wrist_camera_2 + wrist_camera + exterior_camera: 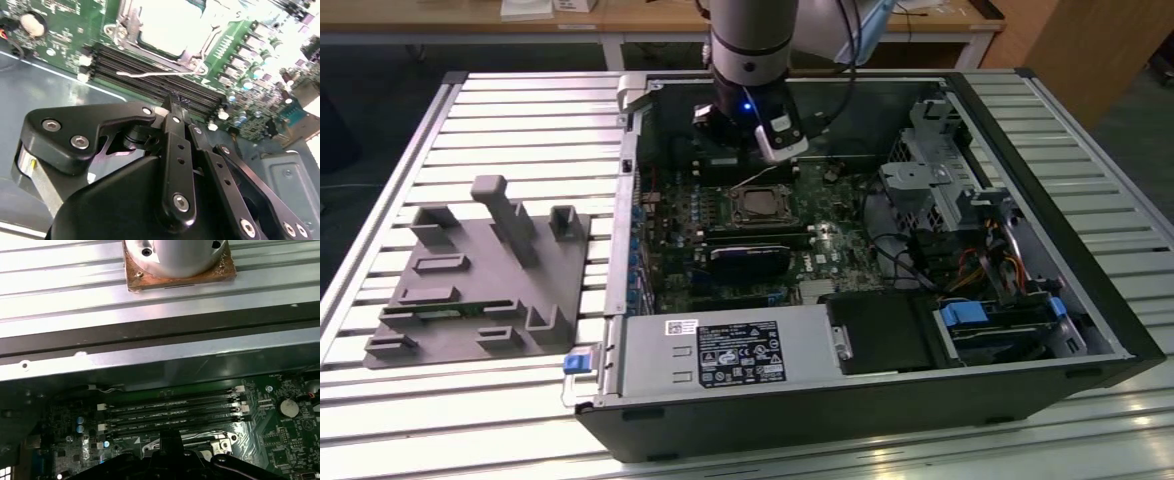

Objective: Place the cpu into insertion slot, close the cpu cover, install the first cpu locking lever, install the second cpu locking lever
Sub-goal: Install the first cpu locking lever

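Gripper (174, 98), drawn together and holding nothing, hangs above seated cpu (165, 22); locking lever (160, 74) appears unlatched; lever step judged current, demanding precise fingertip contact

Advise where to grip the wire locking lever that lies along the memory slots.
Pinch the locking lever across its straight stretch, away from the curled end, coming from above. It is a thin wire running low along the memory slots, so a sideways approach looks blocked.

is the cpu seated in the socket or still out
In. In the second wrist view the cpu lies flat on the green board, with the metal cover down around its edges.
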Tool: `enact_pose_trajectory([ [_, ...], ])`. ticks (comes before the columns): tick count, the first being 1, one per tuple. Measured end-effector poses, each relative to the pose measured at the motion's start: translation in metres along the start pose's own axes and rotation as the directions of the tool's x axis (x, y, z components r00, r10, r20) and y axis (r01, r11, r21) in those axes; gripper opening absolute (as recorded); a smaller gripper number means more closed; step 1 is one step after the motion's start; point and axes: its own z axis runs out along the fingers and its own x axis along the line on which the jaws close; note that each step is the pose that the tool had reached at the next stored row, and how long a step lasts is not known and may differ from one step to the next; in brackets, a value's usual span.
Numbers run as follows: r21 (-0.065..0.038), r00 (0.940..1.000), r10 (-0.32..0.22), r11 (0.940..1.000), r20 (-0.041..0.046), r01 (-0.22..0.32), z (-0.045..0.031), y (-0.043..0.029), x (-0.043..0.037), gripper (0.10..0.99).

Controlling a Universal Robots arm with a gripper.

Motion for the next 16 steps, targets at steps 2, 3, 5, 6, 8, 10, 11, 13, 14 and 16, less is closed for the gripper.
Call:
enact_pose_trajectory([
  [2,0.004,1.0000,0.000,1.0000,0.0007,0.000,0.0002,0.0001,-0.0010,0.106],
  [3,0.006,1.0000,0.000,1.0000,0.0011,0.000,0.0004,0.0000,-0.0010,0.106],
  [5,0.008,1.0000,-0.001,1.0000,0.0050,0.001,0.0016,-0.0003,-0.0011,0.106],
  [6,0.008,1.0000,-0.002,1.0000,0.0091,0.002,0.0022,-0.0005,-0.0011,0.106],
  [8,0.009,0.9998,-0.005,0.9999,0.0196,0.005,0.0033,-0.0008,-0.0011,0.106],
  [10,0.009,0.9994,-0.009,0.9999,0.0326,0.008,0.0043,-0.0012,-0.0011,0.106],
  [11,0.009,0.9992,-0.011,0.9999,0.0396,0.010,0.0048,-0.0013,-0.0011,0.106],
  [13,0.008,0.9984,-0.015,0.9999,0.0547,0.015,0.0057,-0.0015,-0.0011,0.106],
  [14,0.008,0.9979,-0.017,0.9998,0.0625,0.017,0.0062,-0.0016,-0.0011,0.106],
  [16,0.006,0.9967,-0.022,0.9998,0.0778,0.021,0.0071,-0.0018,-0.0012,0.106],
])
